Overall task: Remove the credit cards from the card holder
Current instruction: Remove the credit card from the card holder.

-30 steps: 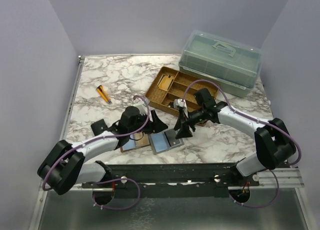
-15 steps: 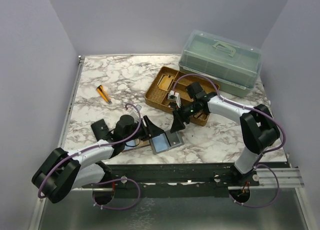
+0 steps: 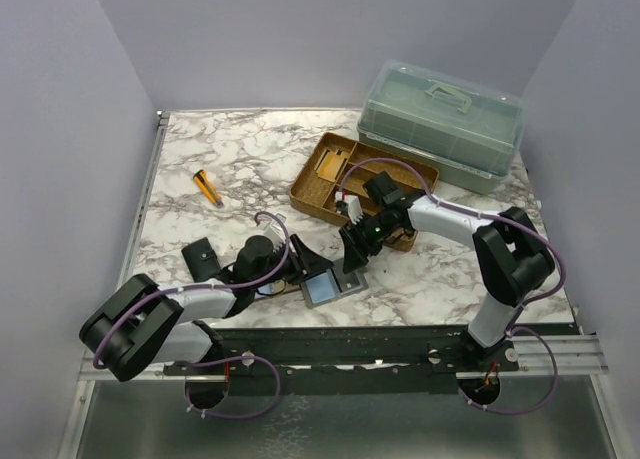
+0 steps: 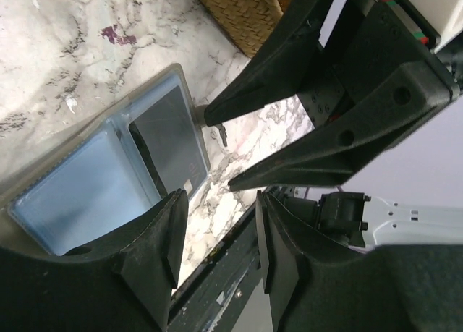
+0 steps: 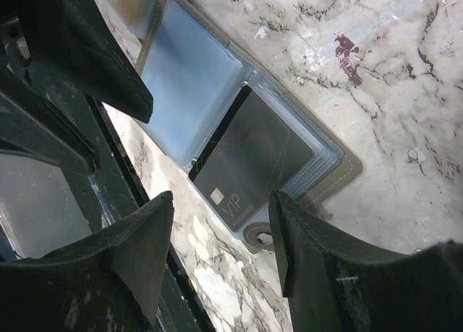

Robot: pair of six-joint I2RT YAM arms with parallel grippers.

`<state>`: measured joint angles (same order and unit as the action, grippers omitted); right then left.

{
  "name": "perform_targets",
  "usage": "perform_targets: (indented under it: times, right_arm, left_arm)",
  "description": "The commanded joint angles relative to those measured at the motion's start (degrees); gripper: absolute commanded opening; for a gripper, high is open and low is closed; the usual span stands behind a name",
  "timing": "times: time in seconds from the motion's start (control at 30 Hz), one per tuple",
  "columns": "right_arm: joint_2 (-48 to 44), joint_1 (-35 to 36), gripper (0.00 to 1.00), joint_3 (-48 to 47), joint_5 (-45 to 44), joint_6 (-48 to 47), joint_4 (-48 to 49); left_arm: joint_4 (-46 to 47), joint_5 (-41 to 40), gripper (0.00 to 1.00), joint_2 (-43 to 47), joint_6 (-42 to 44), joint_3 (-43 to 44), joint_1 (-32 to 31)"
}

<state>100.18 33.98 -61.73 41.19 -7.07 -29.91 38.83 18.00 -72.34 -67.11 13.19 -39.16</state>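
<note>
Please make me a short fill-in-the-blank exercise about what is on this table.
1. The dark card in the blue-grey folder bears the word ____.
2. On the marble table, the orange pen-like object lies at the ____ side.
3. The left pincer and right pincer are both ____, holding nothing.
Missing words: VIP; left; open.

Right gripper (image 5: 222,202) spread above blue-grey folder (image 5: 195,79); dark card (image 5: 246,158) (VIP) inside.
</note>
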Motion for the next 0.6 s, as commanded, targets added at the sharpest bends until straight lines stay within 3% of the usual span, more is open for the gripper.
perform_targets:
  times: [0.0,0.57]
  right_arm:
    - [1.43,0.83,0.62,-0.44,-5.06,2.91,1.31]
    - [2.20,0.83,0.62,0.84,-3.12,5.77,3.19]
  left_arm:
    - [4.55,-3.95,0.48,-3.43,-1.99,0.74,-1.13]
    - [7.84,-7.09,0.45,-11.66,-3.99,1.58,-2.93]
